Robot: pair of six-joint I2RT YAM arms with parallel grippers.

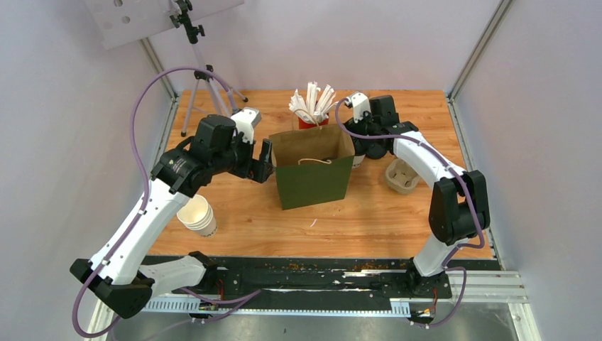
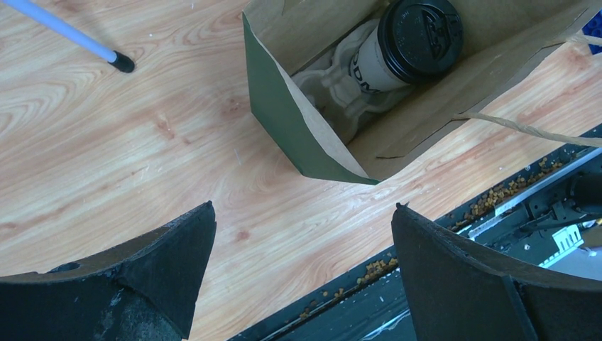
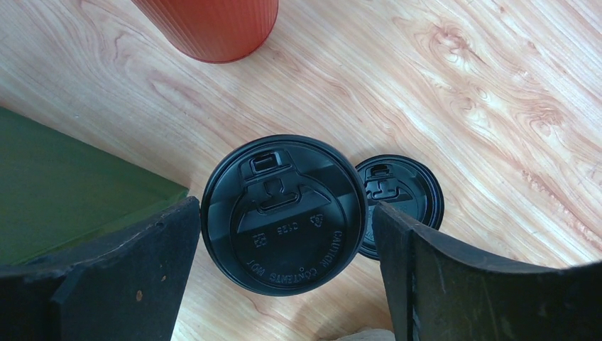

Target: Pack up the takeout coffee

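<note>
Arms (image 1: 152,213) reach forward, right end effector (image 3: 285,204) spread around takeout coffee (image 3: 284,227), left end effector (image 2: 304,207) released.

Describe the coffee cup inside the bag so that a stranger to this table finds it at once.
Start at the green paper bag standing open mid-table. Inside it, a white cup with a black lid sits in a pale pulp tray. Unlike the lidded cup outside between the right gripper's fingers, it is bagged.

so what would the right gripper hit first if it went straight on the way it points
Most likely the takeout coffee, seen lid-up dead centre in the open right gripper; how far below is unclear.
</note>
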